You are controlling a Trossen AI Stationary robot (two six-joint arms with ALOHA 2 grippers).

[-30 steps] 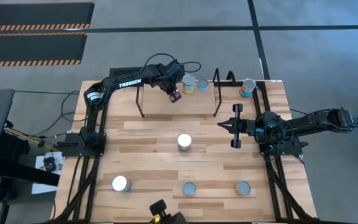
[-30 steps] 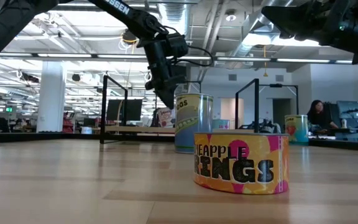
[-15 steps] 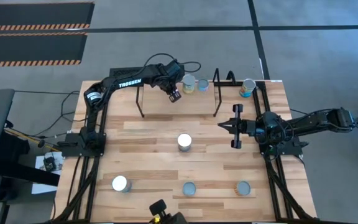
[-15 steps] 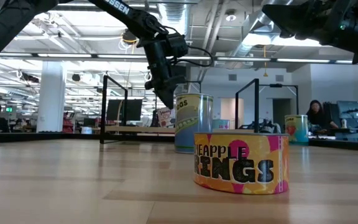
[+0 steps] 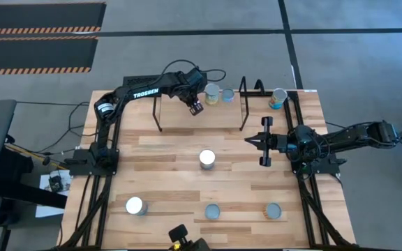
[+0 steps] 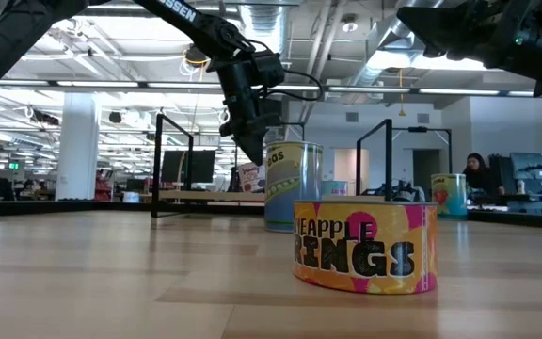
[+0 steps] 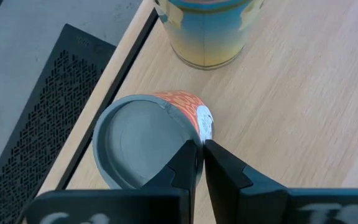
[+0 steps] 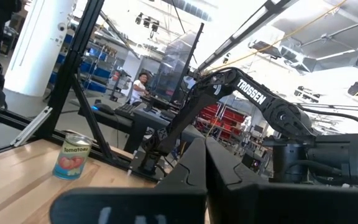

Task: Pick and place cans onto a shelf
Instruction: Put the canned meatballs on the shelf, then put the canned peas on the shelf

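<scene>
Wooden table (image 5: 166, 167) | shelf (image 5: 199, 106) along far edge, three cans (image 5: 212, 92) on it, others loose on table | left tool (image 5: 197, 108) pinched closed, empty, beside orange can (image 7: 151, 140) | right tool (image 5: 262, 141) closed, waiting mid-table | risk: closed fingers nudging can off the edge

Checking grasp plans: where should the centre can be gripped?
The centre can stands upright and clear of the other cans. Come straight down from above and close across its round side wall, just under the shiny lid; nothing crowds it on any side.
</scene>
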